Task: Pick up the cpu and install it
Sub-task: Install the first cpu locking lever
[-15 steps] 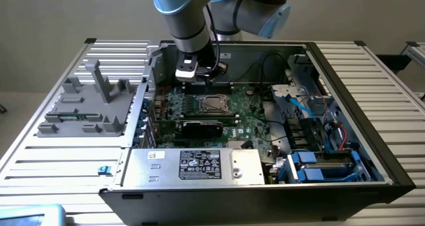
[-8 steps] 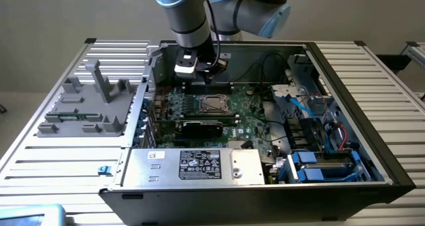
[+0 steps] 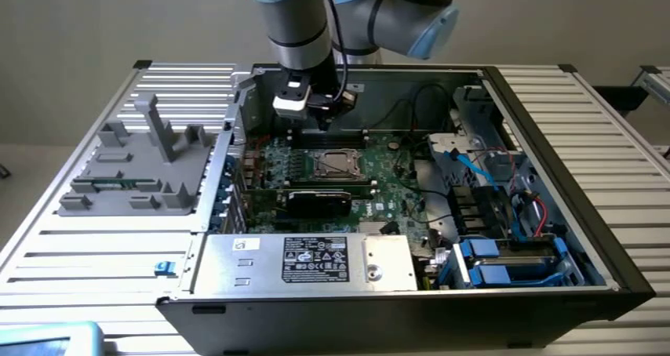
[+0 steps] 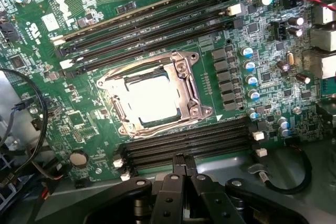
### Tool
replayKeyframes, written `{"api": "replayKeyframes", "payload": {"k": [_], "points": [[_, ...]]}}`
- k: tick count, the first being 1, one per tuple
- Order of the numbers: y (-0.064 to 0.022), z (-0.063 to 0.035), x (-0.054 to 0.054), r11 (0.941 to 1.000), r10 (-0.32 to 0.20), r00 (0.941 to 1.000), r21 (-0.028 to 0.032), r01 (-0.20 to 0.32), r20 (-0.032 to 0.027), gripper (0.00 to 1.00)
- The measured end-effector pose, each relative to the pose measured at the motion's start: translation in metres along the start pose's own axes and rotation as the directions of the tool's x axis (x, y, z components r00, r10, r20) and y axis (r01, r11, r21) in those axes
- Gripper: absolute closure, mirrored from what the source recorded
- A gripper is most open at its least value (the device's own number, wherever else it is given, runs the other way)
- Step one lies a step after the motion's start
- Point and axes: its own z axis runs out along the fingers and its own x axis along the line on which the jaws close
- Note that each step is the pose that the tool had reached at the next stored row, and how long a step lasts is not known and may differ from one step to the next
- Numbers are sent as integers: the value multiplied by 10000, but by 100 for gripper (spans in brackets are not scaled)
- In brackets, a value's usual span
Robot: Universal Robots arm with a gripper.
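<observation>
gripper (image 4: 183,167): jaws closed together, nothing between them, above the memory slots (image 4: 189,142) | cpu (image 4: 152,98): seated in the metal-framed socket (image 4: 185,80) on the motherboard (image 4: 73,121) inside the open computer case (image 3: 544,128)

Arm (image 3: 304,27) reaching down, gripper (image 4: 184,162) fingers pressed together, empty.

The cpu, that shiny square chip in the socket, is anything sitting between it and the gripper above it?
Nothing visible. The shiny silver square cpu lies uncovered inside the metal socket frame, and the black gripper, jaws shut, hangs over the green motherboard with open space between.
</observation>
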Motion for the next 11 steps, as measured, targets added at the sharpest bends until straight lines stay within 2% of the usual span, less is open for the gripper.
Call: {"api": "replayKeyframes", "payload": {"k": [3,4,5,6,7,11], "points": [[-2,-4,13,9998,129,9991,-166,-122,405,89],[-4,-4,21,9996,166,9985,-249,-153,526,89],[-6,-5,27,9993,192,9979,-333,-172,612,89],[-7,-6,28,9990,202,9978,-400,-176,638,89],[-7,-6,28,9990,208,9976,-417,-181,655,89],[-7,-5,29,9990,207,9976,-418,-180,658,89]]}}
